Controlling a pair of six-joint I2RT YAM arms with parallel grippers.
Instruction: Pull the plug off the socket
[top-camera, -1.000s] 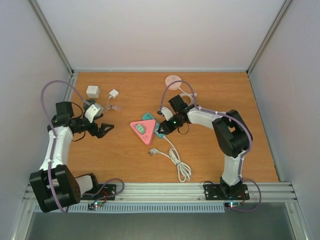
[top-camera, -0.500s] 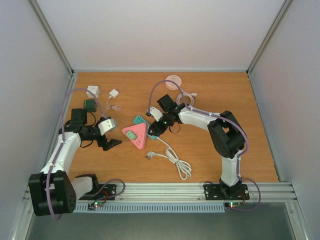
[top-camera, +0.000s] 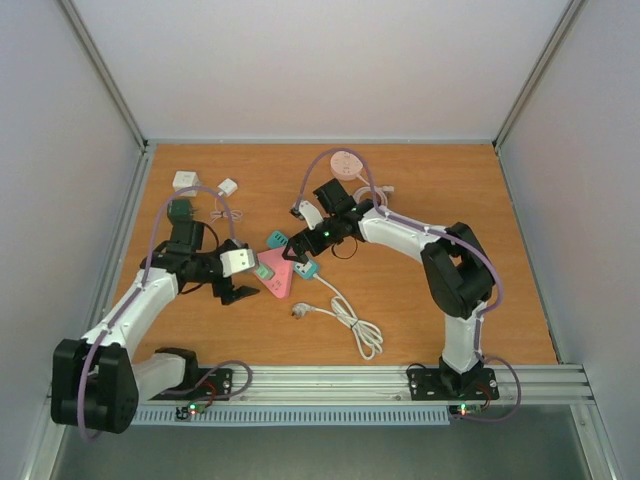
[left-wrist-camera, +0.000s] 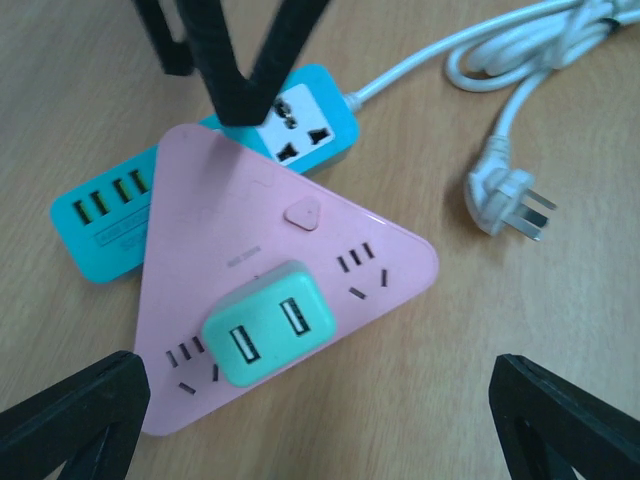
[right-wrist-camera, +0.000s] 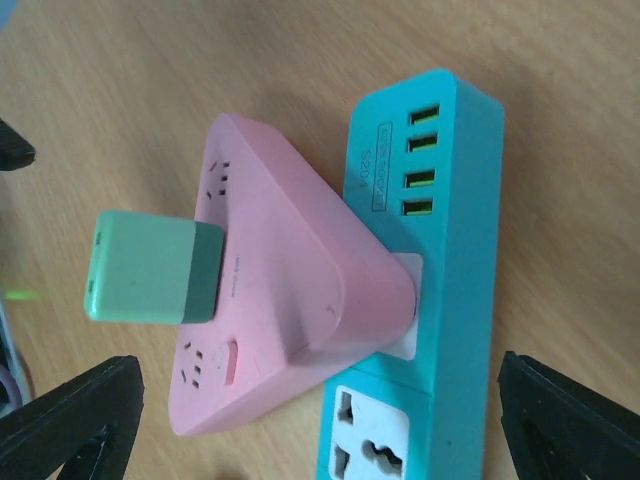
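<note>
Left gripper (left-wrist-camera: 320, 400): fingers (left-wrist-camera: 70, 420) spread wide, holding nothing. They straddle the pink triangular socket (left-wrist-camera: 250, 230) from its near-left side without touching it.

Right gripper (right-wrist-camera: 315, 400): also spread wide and empty, set over the pink socket from the far-right side. In the left wrist view one right finger (left-wrist-camera: 240, 60) points down at the pink socket's far corner; contact cannot be judged.

Mint-green USB charger (left-wrist-camera: 268, 335): seated in the pink socket's top face and standing proud of it. The pink socket is itself plugged into a blue power strip (right-wrist-camera: 440, 230) that lies under its far edge.

Surface: orange-brown wooden tabletop (top-camera: 420, 190). Plain pale walls (top-camera: 300, 60) close three sides, with an aluminium rail (top-camera: 340, 378) on the near side.

Around the pink socket:
- The white cord (left-wrist-camera: 520, 60) leaves the strip and coils to the near right.
- Its three-pin plug (left-wrist-camera: 505, 195) lies loose just near of the socket.
- A round pink socket (top-camera: 343, 163) sits well beyond, to the far right.
- A white cube adapter (top-camera: 185, 180), a small white charger (top-camera: 228, 187) and a dark green block (top-camera: 180, 210) sit well apart, to the far left.
</note>
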